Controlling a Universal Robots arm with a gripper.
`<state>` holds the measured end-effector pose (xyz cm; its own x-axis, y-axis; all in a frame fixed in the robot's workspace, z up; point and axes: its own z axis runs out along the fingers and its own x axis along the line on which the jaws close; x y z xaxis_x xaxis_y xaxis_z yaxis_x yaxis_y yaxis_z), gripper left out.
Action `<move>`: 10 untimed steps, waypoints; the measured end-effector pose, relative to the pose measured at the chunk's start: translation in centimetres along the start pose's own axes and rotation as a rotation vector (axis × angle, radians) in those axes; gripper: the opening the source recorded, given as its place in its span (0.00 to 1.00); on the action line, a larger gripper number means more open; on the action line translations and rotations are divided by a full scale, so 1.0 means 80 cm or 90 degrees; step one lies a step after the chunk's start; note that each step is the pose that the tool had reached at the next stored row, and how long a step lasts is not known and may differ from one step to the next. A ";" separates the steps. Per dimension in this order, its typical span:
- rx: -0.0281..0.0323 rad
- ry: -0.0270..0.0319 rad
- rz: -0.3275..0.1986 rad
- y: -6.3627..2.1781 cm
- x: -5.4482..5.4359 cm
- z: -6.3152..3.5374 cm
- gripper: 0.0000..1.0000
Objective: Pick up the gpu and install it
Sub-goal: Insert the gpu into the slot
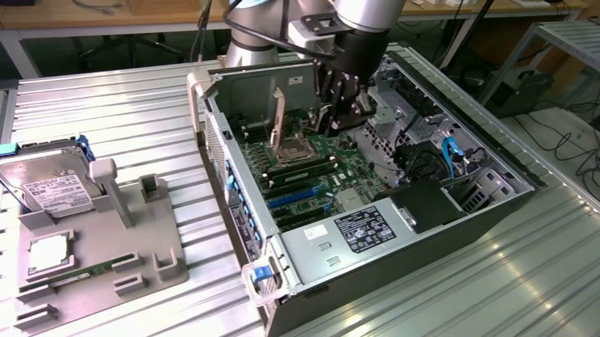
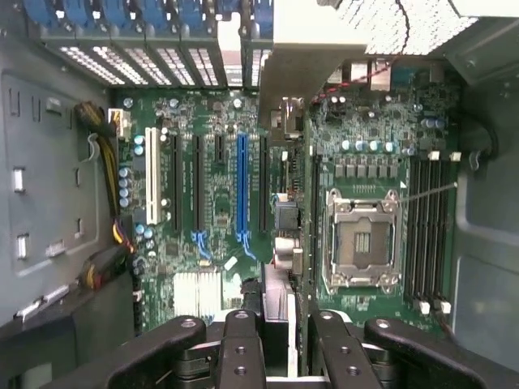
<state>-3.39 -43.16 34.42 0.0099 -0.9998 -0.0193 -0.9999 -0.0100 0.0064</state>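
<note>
My gripper [image 1: 336, 105] hangs inside the open computer case [image 1: 235, 210], above the motherboard [image 1: 324, 168]. In the wrist view its two black fingers [image 2: 242, 348] are shut on the gpu [image 2: 289, 223], which I see edge-on as a thin card running away from the gripper [image 2: 285, 344]. The card's pale metal bracket [image 2: 300, 65] points toward the slotted rear wall of the case. The card hovers over the board between the blue expansion slot [image 2: 242, 182] and the CPU socket [image 2: 361, 243], clear of both. In the exterior view the gpu's pale bracket is in plain view left of the fingers.
Black and blue expansion slots [image 1: 295, 198] lie near the power supply [image 1: 361, 232]. The socket lever [image 1: 278, 119] stands upright beside the gripper. Drive cages and blue cables [image 1: 450, 158] fill the exterior view's right. A grey fixture [image 1: 103, 232] outside holds a hard drive [image 1: 52, 186], a CPU [image 1: 47, 253] and a memory stick [image 1: 84, 275].
</note>
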 end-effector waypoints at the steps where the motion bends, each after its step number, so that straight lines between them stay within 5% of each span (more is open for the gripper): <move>1: 0.0000 0.0000 0.000 0.001 0.000 0.002 0.28; 10: 0.0003 0.0000 0.015 0.003 0.003 0.023 0.28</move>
<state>-3.61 -43.39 32.55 -0.0143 -0.9997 -0.0191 -0.9999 0.0142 0.0064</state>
